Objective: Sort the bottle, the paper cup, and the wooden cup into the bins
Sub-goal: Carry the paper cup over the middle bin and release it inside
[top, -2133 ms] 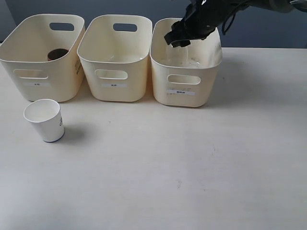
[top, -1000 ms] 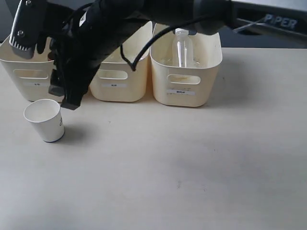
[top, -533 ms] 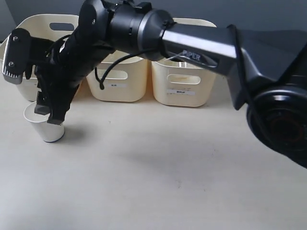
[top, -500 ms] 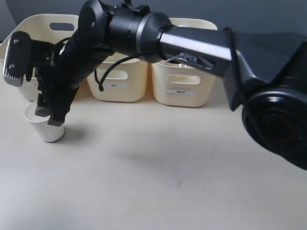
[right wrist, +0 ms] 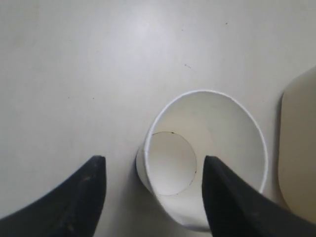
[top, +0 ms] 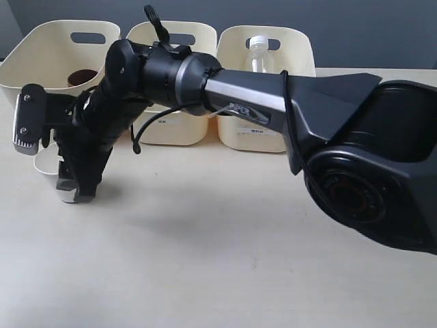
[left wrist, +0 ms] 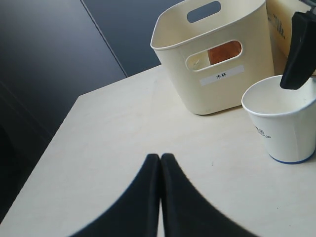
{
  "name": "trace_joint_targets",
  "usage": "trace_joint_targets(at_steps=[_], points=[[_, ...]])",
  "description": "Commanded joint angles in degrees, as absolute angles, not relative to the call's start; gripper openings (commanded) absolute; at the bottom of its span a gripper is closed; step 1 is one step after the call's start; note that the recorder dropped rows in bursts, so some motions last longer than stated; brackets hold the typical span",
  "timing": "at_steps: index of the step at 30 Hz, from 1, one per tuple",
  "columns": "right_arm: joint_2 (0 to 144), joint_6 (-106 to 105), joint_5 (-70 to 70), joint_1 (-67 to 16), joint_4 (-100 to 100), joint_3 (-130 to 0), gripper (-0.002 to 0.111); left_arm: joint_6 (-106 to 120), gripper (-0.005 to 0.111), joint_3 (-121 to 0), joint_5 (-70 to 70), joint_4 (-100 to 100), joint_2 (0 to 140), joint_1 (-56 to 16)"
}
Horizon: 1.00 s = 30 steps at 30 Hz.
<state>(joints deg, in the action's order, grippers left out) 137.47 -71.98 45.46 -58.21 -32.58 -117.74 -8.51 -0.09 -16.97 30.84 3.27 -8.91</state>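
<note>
- Straddling the paper cup (right wrist: pixel 205 173), the right gripper (right wrist: pixel 153 195) is spread wide, one finger inside the rim, one outside; nothing clamped.
- Cup (top: pixel 49 167) stands on the table (top: pixel 225 253) at 9 o'clock, near the left bin (top: pixel 48 68).
- Left gripper (left wrist: pixel 160 160) is pressed closed, empty.
- Bottle (top: pixel 259 55) upright in right bin (top: pixel 300 58); wooden cup (top: pixel 83 76) in left bin.

The paper cup (left wrist: pixel 285 124) was white with a dark blue band at its base. The bins (top: pixel 265 140) were cream, each with a white label. The bottle (top: pixel 259 56) was clear, capped white. The tabletop (top: pixel 225 239) was pale beige.
</note>
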Motion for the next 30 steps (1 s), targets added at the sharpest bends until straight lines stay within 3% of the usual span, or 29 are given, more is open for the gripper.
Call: trace_joint_targets(at_steps=[1,3,5,8,20,30], points=[[138.6,-72.3,44.5,-58.3,-31.9,-118.1,0.054,-8.6,0.000,0.0,-16.5,30.8,3.1,-9.2],[138.8,-71.5,44.5,-58.3,-30.8,-118.1,0.047,-8.6,0.000,0.0,-16.5,30.8,3.1,-9.2],[138.8,-70.2,44.8,-58.3,-29.2,-118.1,0.033,-8.6,0.000,0.0,-16.5,30.8,3.1,-9.2],[137.7,-69.3,47.2,-58.3,-28.3,-118.1,0.001,-8.6,0.000,0.0,-16.5,30.8,3.1,-9.2],[123.5,-60.1,50.5,-57.9,-18.2,-118.1,0.000,-8.6,0.000,0.0,-16.5,30.8,3.1,-9.2],[120.6,-51.6,40.9,-45.9,-20.1,-118.1,-0.001,-8.6,0.000,0.0,-16.5,30.8,3.1,-9.2]])
